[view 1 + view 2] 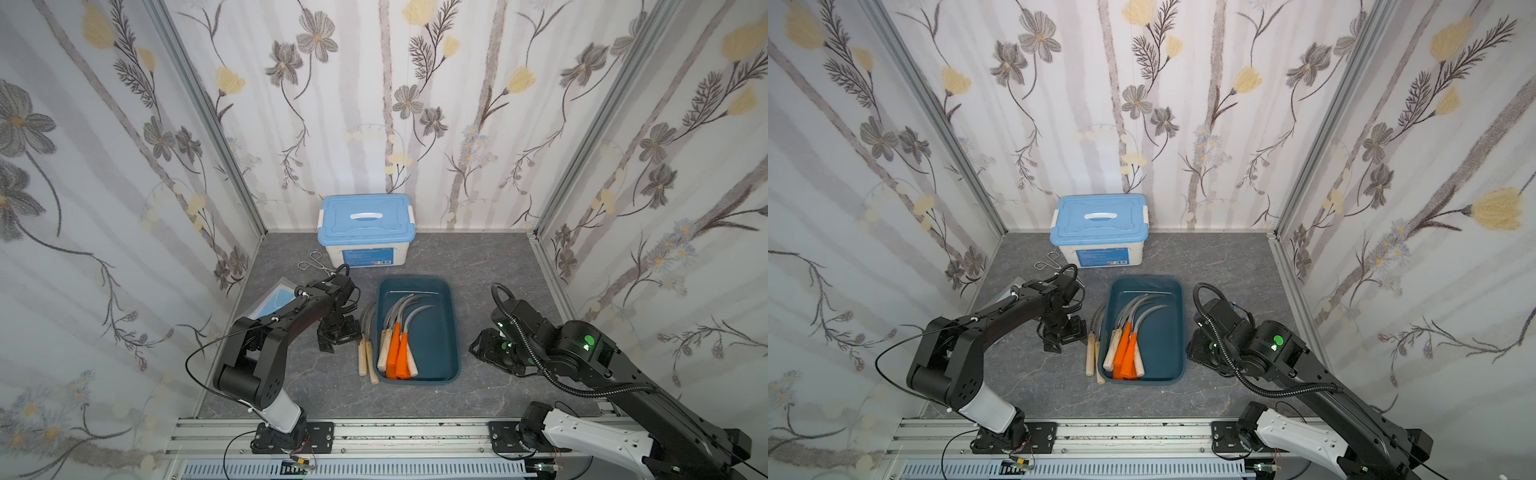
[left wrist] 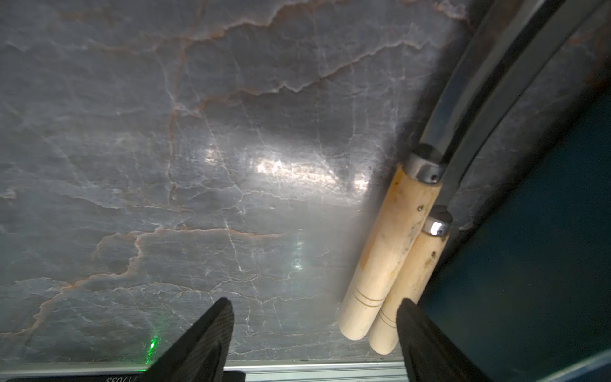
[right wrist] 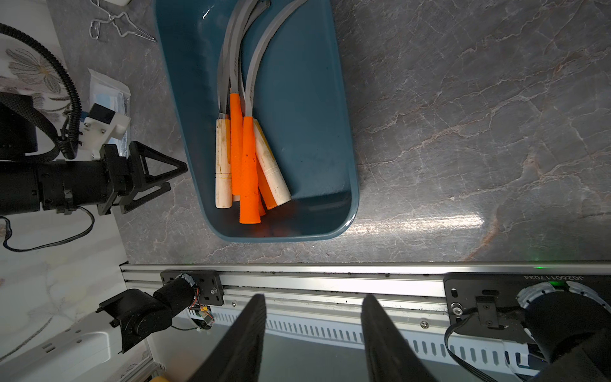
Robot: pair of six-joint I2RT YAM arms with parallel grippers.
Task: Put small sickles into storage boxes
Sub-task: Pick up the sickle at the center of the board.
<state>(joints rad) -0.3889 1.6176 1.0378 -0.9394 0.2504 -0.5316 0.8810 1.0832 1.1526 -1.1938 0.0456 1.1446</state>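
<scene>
Status: left fingers (image 2: 208, 337) are open wide and empty, low over bare bench (image 2: 165, 165). They're just beside the two wooden-handled sickles (image 2: 386, 244) that lie outside the tray (image 1: 436, 332). Right fingers (image 3: 244, 337) are apart with nothing between them, parked on the tray's other side.

About five stowed sickles (image 3: 244, 158) are in the tray, handles bunched at the near end and blades fanned toward the far end. The outside pair runs along the tray's left wall. Their handles touch each other, and the inner one looks tight against the wall.

Risks as I see them:
- There's no gap for a finger between the two handles or between the inner handle and the wall. Closing there either grabs both or lands a finger on the rim and shoves the tray.
- The blades are nested, so lifting the outer one may drag its neighbour or flick it away.
- The handles are round and smooth, and the blade hangs off to one side. A sickle could roll in my grip, swing its tip and hook the rim on the way over.
- The pile sits at the near end, so dropping another on top could leave a handle propped on the rim.
- The wire tongs (image 1: 316, 264) behind my left arm aren't a target. A wide swing back could knock them.

My plan is to take the outer handle first, near its butt end.
</scene>
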